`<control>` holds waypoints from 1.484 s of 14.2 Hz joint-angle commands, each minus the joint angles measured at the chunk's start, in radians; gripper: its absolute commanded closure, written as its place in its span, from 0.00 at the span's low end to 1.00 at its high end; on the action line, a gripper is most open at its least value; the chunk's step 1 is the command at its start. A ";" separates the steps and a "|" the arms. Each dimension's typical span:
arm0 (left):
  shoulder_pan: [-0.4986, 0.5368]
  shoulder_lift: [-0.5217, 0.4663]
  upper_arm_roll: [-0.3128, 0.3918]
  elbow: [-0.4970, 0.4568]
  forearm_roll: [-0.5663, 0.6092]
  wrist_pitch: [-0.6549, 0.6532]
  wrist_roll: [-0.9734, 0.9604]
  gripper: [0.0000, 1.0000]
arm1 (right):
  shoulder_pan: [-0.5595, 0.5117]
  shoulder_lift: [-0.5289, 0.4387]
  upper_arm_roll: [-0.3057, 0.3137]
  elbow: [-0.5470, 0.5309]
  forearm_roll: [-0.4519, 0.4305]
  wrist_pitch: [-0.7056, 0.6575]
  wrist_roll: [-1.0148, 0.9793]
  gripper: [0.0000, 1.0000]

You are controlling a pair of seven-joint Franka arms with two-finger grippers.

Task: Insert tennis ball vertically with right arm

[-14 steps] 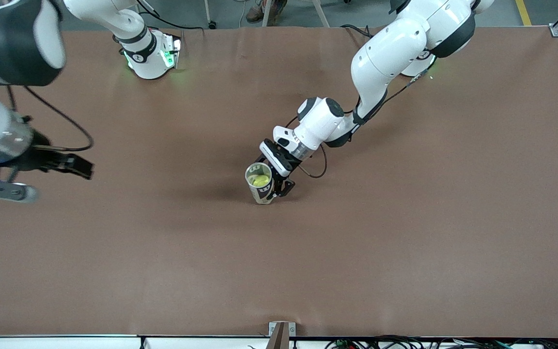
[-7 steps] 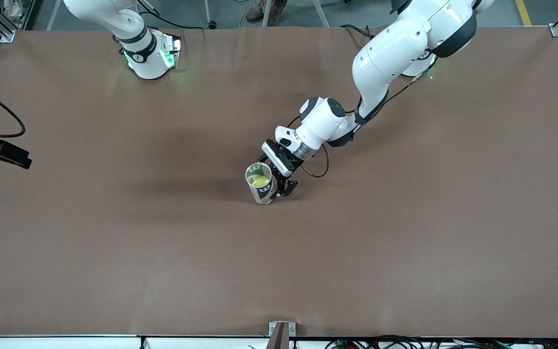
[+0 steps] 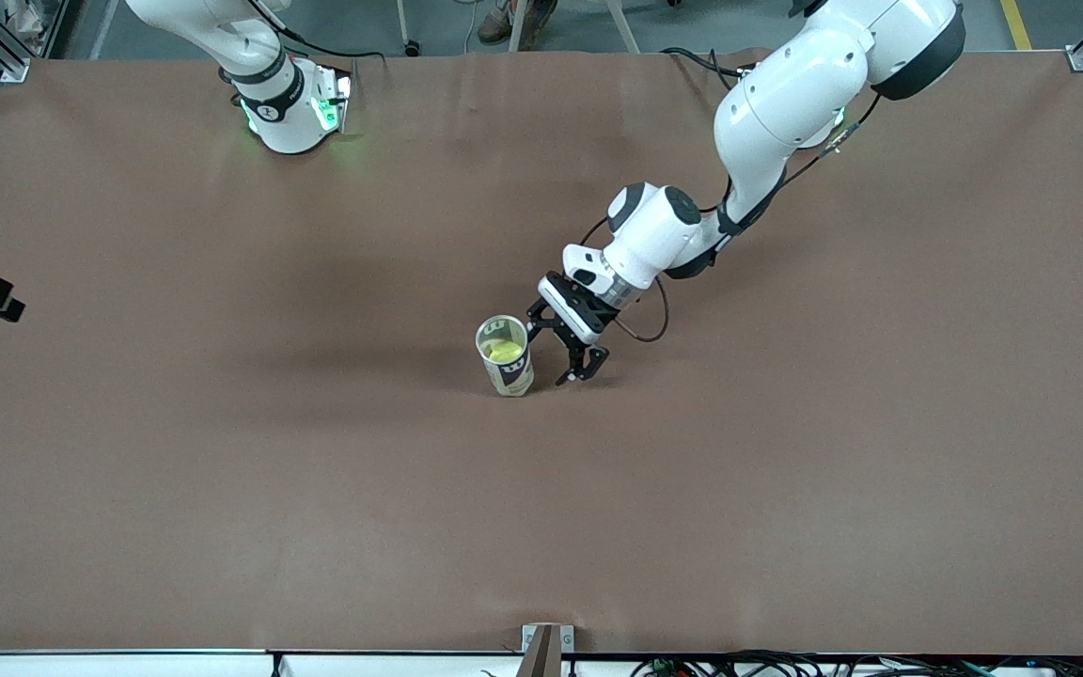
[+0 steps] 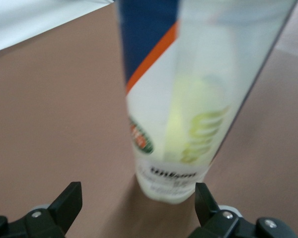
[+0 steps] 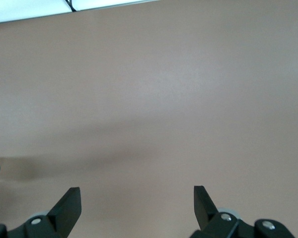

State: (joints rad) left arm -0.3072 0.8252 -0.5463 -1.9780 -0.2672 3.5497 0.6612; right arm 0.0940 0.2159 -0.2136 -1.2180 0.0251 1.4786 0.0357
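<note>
Tennis ball point(image 3: 504, 351) sits inside upright clear can point(image 3: 505, 356), mid worktop point(image 3: 786, 470). Left gripper point(image 3: 568, 361) just beside can — jaws open, holding nothing. Right gripper point(image 5: 134, 210) over bare worktop at right arm's end — jaws open, empty.

Clear plastic tennis-ball can point(image 3: 506, 358) with dark blue and orange label stands upright, open-topped, mid-table. Yellow-green tennis ball point(image 3: 504, 351) sits inside it. Through the can wall point(image 4: 198, 99) the ball shows as yellow-green blur.

Brown-covered table point(image 3: 222, 489), grey floor point(image 3: 692, 23), perhaps chair legs.
</note>
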 commanded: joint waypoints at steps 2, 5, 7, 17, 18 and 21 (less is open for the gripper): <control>0.097 -0.080 -0.011 -0.045 -0.012 -0.139 -0.006 0.00 | -0.111 -0.111 0.131 -0.128 -0.047 0.077 -0.004 0.00; 0.192 -0.150 -0.007 -0.032 -0.012 -0.323 -0.006 0.00 | -0.117 -0.141 0.132 -0.178 -0.056 0.111 -0.007 0.00; 0.238 -0.204 -0.001 -0.010 -0.010 -0.431 -0.006 0.00 | -0.163 -0.142 0.184 -0.176 -0.056 0.112 -0.007 0.00; 0.355 -0.337 0.153 0.258 0.041 -1.035 -0.227 0.00 | -0.194 -0.194 0.217 -0.284 -0.056 0.158 -0.043 0.00; 0.358 -0.350 0.160 0.275 0.090 -1.080 -0.298 0.00 | -0.192 -0.207 0.217 -0.296 -0.056 0.164 -0.042 0.00; 0.362 -0.362 0.186 0.428 0.251 -1.328 -0.435 0.00 | -0.194 -0.256 0.217 -0.379 -0.056 0.206 -0.043 0.00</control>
State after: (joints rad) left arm 0.0634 0.4789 -0.3827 -1.6414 -0.0884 2.3672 0.3025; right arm -0.0727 0.0353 -0.0222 -1.4931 -0.0146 1.6422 0.0063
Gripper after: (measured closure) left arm 0.000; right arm 0.000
